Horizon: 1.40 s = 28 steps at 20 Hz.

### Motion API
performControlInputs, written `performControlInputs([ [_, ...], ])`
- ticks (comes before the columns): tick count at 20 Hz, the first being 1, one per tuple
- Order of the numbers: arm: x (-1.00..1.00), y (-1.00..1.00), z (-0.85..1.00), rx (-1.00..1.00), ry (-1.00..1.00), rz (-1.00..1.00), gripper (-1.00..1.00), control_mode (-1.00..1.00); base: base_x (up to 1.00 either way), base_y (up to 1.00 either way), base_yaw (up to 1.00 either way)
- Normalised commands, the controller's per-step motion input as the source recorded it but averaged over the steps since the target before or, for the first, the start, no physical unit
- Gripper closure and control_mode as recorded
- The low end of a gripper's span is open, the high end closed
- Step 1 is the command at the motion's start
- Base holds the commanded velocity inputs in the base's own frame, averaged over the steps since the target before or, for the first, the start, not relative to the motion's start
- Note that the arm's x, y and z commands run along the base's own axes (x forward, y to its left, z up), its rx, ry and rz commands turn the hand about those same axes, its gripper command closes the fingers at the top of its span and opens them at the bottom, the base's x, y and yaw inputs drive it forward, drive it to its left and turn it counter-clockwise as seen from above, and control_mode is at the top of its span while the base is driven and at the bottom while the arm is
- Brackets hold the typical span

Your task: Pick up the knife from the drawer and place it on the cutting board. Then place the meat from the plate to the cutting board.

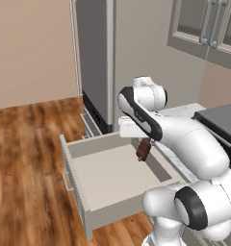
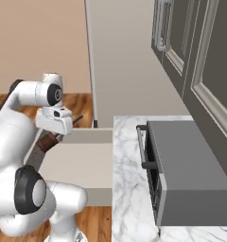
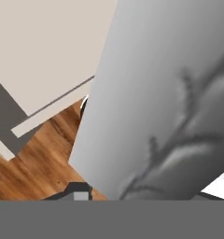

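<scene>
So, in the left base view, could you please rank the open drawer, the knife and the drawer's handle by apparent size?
1. drawer
2. drawer's handle
3. knife, though partly hidden by the arm, so the last two are unsure.

Knife (image 1: 143, 149) held above open drawer (image 1: 112, 175)

The drawer (image 1: 112, 180) stands pulled out from the cabinet over the wooden floor (image 1: 26, 158), its pale inside bare where the left base view shows it. To its right runs a white marble counter (image 2: 127, 189) with grey veining. A dark grey box-shaped appliance (image 2: 188, 170) with a bar handle on its front sits directly on that counter, close against the wall cabinets.
</scene>
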Motion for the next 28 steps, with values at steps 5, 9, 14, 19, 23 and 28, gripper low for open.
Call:
performControlInputs([
  [5, 0.0, 0.03, 0.0, 0.0, -0.24, 0.0, 1.0, -1.0, 0.0, 0.0, 0.0],
  [9, -0.03, 0.34, 0.02, 0.0, -0.01, 0.0, 1.0, -1.0, 0.0, 0.0, 0.0],
  [14, 0.0, 0.0, 0.0, 0.0, 0.0, 0.0, 1.0, 1.0, -0.66, 0.94, 0.1],
  [19, 0.0, 0.0, 0.0, 0.0, 0.0, 0.0, 1.0, 1.0, -0.85, 1.0, 0.4],
  [23, 0.0, 0.0, 0.0, 0.0, 0.0, 0.0, 1.0, 1.0, -0.87, 0.87, 0.52],
  [28, 0.0, 0.0, 0.0, 0.0, 0.0, 0.0, 1.0, 1.0, 0.26, -0.03, 0.51],
])
